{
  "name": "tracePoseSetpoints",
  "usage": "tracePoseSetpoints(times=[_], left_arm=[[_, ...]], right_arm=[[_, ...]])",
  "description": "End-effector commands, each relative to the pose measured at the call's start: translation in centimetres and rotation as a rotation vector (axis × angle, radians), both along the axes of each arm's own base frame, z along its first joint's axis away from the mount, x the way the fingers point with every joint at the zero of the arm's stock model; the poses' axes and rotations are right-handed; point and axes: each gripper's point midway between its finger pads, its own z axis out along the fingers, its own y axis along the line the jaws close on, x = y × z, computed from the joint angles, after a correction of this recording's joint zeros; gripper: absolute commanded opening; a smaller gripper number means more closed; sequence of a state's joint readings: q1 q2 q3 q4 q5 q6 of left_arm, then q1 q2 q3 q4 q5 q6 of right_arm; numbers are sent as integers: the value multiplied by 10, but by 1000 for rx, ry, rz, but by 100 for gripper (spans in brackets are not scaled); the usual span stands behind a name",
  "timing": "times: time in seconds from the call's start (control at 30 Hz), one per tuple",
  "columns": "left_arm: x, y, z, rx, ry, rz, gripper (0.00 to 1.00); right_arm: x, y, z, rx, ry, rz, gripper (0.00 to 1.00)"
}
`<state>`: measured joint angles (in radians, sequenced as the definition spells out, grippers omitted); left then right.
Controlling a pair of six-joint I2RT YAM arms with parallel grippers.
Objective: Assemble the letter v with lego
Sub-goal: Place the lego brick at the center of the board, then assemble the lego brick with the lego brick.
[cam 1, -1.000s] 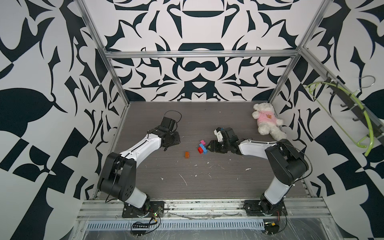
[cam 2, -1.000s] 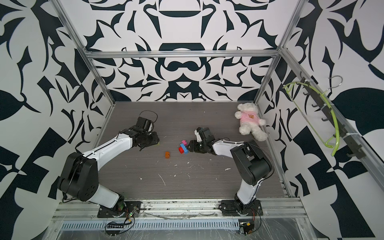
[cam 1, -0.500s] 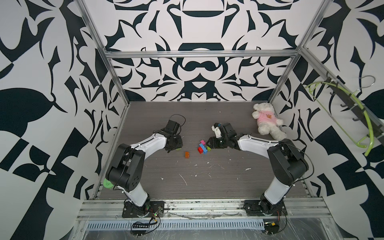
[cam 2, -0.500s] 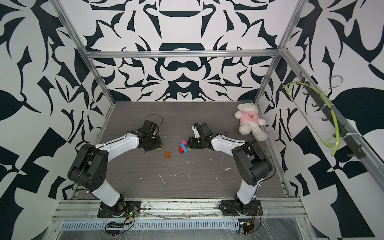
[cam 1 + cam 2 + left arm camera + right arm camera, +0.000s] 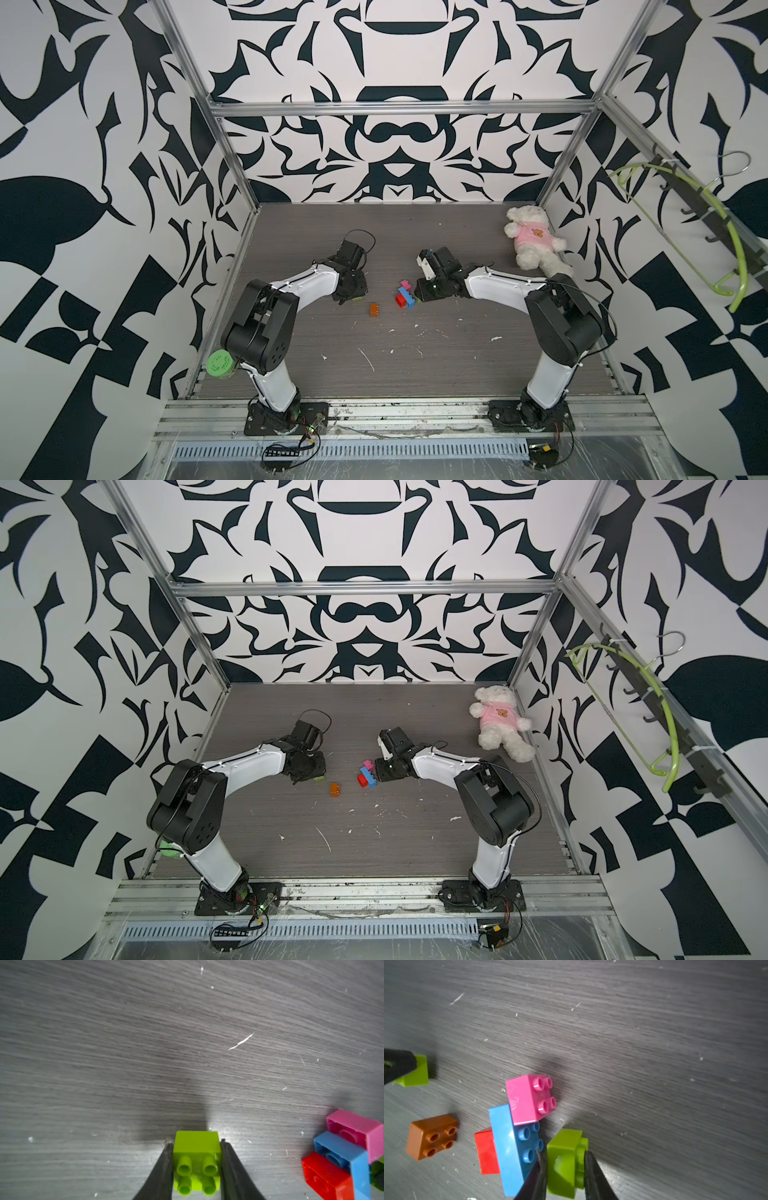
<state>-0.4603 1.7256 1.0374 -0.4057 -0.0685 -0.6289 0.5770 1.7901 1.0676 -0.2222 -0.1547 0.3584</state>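
Narrowly, left gripper (image 5: 196, 1142) clamps lime brick (image 5: 197, 1160) — right gripper (image 5: 563, 1152), green brick (image 5: 563, 1169).

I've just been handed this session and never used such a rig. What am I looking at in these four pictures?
A left arm and a right arm are mounted at the front of a grey table. Both top views look down on the whole scene; each wrist picture looks out past one arm's end effector. The left end effector pinches a lime green brick. The right end effector pinches the other lime green brick, beside a joined cluster: pink brick on the blue brick's studs, red brick on its opposite face. An orange brick lies alone between the arms. A teddy bear lies in the far corner.
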Motion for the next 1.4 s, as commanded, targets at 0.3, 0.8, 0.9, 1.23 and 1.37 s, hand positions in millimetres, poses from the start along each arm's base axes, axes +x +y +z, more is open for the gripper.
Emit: tracePoseSetpoints(times=[0.3,0.8,0.9,1.23,1.37], left_arm=[[0,-1,38,-48,-83,12,68],[-10,-23,58,-152,-152,-12,72],[-10,-23,58,-152,-152,-14,72],[-10,-22,57,-140,-149,-19,72],[-9,-22,57,-135,-147,-22,72]], right_arm=[[-14,-3,14,-5,-23,65,27],[-23,8,14,-27,-31,138,29],[-23,12,16,-7,-33,145,34],[-22,17,23,15,-39,147,48],[-26,27,29,65,-41,163,48]])
